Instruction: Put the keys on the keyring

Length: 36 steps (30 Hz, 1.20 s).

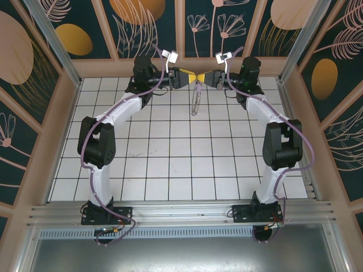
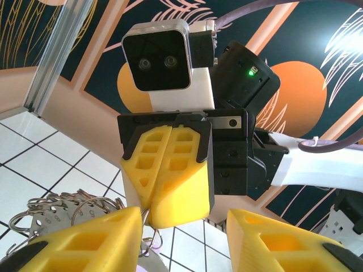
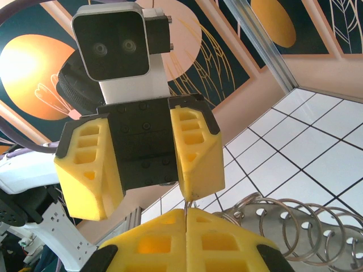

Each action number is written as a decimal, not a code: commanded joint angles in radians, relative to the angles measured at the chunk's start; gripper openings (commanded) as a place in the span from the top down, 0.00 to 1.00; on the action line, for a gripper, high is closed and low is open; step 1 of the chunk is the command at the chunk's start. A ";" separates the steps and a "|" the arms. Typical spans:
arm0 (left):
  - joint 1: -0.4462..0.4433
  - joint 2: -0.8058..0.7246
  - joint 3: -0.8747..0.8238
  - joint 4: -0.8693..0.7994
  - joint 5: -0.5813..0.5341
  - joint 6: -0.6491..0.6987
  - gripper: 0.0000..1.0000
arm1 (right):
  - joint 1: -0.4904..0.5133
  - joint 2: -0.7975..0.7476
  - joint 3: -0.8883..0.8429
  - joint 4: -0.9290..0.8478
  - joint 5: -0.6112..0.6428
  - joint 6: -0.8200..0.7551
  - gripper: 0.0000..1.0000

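Observation:
High above the far end of the floor my two grippers meet tip to tip. My right gripper [image 1: 206, 77] [image 3: 186, 212] is shut on a thin wire ring at the top of the keyring [image 1: 196, 101], which hangs down from it. My left gripper [image 1: 189, 76] [image 2: 184, 221] faces it with its fingers apart and nothing between them; one fingertip [image 3: 195, 190] touches the wire just above the right pads. Beside the fingers hangs the keyring's metal band, with its small wire rings [image 3: 295, 226] [image 2: 59, 207]. I cannot make out the keys.
Below the grippers lies the white tiled floor [image 1: 170, 153]. A beige rim and patterned walls [image 1: 181, 67] stand close behind them. The two arms arch up from their bases at the near rail [image 1: 181, 212].

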 commanded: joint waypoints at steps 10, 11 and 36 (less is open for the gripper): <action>-0.009 0.023 -0.006 -0.010 -0.031 0.023 0.51 | -0.003 -0.008 -0.006 0.093 -0.006 0.008 1.00; -0.008 0.022 -0.007 -0.009 -0.033 0.024 0.51 | -0.002 -0.009 -0.007 0.097 -0.006 0.011 1.00; -0.017 0.050 -0.004 0.151 -0.013 -0.103 0.86 | 0.011 -0.004 -0.017 0.128 -0.008 0.033 1.00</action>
